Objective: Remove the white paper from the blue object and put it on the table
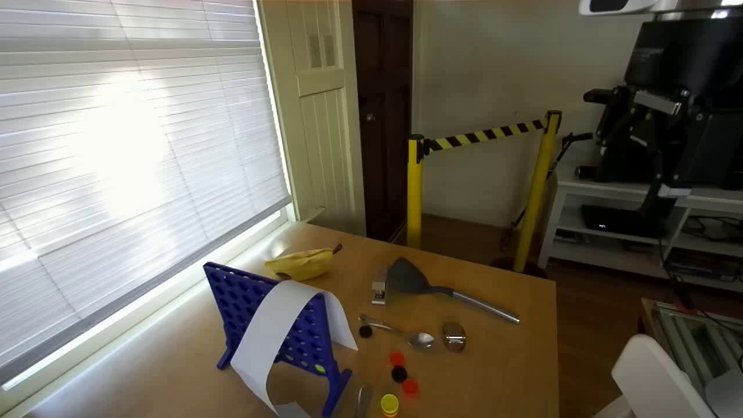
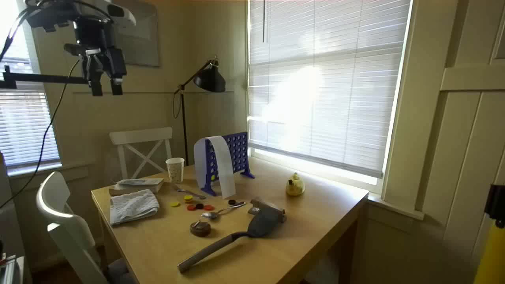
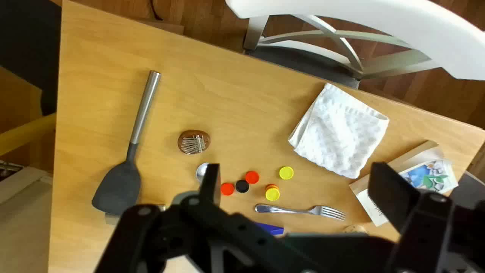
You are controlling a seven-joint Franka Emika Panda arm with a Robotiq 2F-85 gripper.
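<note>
The white paper point(image 1: 271, 325) is a long limp strip draped over the top of the upright blue object point(image 1: 241, 296), hanging down both sides. Both also show in an exterior view, the paper point(image 2: 225, 165) and the blue frame point(image 2: 238, 149). The frame stands on the wooden table point(image 1: 487, 371) near the window. My gripper point(image 2: 106, 88) is high above the table, apart from the paper. In the wrist view its fingers point(image 3: 295, 176) are wide apart with nothing between them. There only a blue tip point(image 3: 272, 228) of the frame shows; my gripper hides most of the rest.
Several red, black and yellow discs point(image 3: 242, 185), a fork point(image 3: 299, 209), spoon point(image 2: 213, 215), spatula point(image 3: 119, 185) and thumb piano point(image 3: 194, 142) lie on the table. A white towel point(image 3: 341, 131), book point(image 3: 428, 174), cup point(image 2: 175, 169) and yellow banana-like object point(image 1: 302, 264) are there too. Chairs point(image 2: 142, 136) stand beside it.
</note>
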